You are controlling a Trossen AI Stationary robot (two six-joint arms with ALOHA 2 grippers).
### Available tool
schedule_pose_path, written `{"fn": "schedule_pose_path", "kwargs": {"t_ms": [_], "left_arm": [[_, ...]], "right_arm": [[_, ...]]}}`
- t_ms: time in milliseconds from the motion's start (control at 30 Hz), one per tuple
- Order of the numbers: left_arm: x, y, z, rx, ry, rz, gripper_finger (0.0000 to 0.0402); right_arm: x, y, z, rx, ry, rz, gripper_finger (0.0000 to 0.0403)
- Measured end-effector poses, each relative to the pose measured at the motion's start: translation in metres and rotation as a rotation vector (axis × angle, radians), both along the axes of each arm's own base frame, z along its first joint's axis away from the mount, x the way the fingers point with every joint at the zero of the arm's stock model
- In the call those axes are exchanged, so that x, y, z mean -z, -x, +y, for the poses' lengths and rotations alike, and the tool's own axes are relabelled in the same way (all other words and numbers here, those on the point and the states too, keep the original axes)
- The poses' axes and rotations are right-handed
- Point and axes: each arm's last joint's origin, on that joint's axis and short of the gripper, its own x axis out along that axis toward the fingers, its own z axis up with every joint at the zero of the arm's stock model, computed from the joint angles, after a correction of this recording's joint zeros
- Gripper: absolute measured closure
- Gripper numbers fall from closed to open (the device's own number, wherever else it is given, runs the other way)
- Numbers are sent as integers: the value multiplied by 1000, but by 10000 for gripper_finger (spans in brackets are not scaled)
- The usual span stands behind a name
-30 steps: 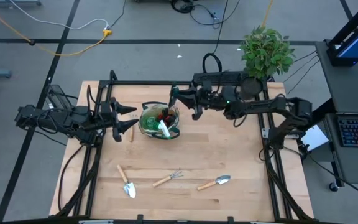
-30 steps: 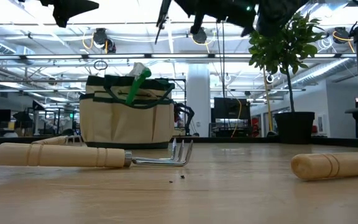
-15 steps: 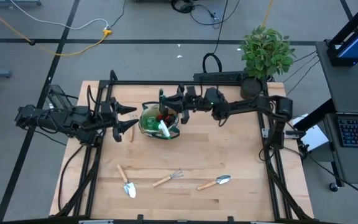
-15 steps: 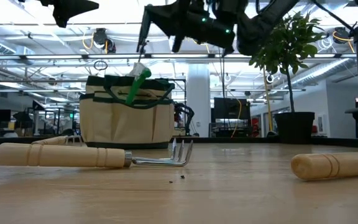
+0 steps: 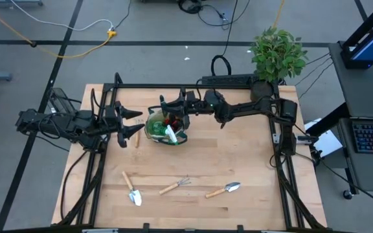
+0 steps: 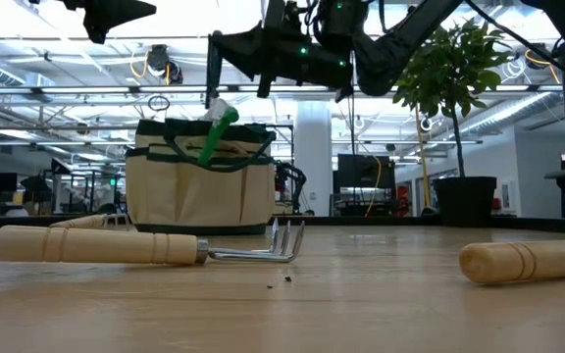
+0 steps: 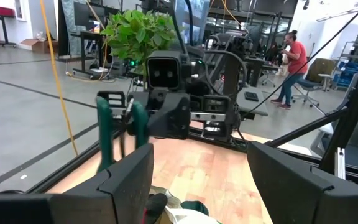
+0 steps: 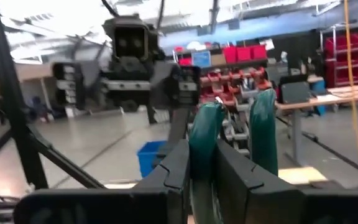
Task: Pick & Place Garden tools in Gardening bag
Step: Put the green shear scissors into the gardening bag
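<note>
- Hanging over the 12 o'clock rim of the gardening bag (image 5: 150, 131), the right gripper (image 5: 163, 105) has its fingers pinched on a green-handled tool (image 8: 205, 134). The tool looks like shears and is in the air above the bag.
- The left gripper (image 5: 133, 124) waits just at the bag's 9 o'clock, raised off the wood, with its fingers spread and nothing between them.
- The bag stands at about 11 o'clock from the table's (image 5: 251, 162) centre. A green spray bottle (image 5: 171, 134) already pokes out of it, with dark and red items beside it too tangled to name.
- Two trowels (image 5: 132, 189) (image 5: 223, 190) and a hand rake (image 5: 175, 186) lie in a row toward the 6 o'clock edge, well apart from both arms.
- A potted plant (image 5: 277, 52) sits at the 1 o'clock corner, behind the right arm.
- In the low view the rake (image 6: 145, 245) crosses the bag's base, and one trowel shows only its handle (image 6: 528, 260).
- The middle of the table is bare wood between the bag and the row of tools.
- A person (image 7: 291, 62) walks in the room beyond.
</note>
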Motion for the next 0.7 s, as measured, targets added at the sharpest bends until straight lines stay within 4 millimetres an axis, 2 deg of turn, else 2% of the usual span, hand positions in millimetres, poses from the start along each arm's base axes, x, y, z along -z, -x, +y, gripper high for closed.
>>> {"fn": "schedule_pose_path", "kwargs": {"t_ms": [500,700], "left_arm": [[0,0,0,-1,-3,1,135],[0,0,0,-1,1,-1,135]], "right_arm": [[8,-1,-5,51,36,74,358],[25,-6,-7,54,4,85,359]]}}
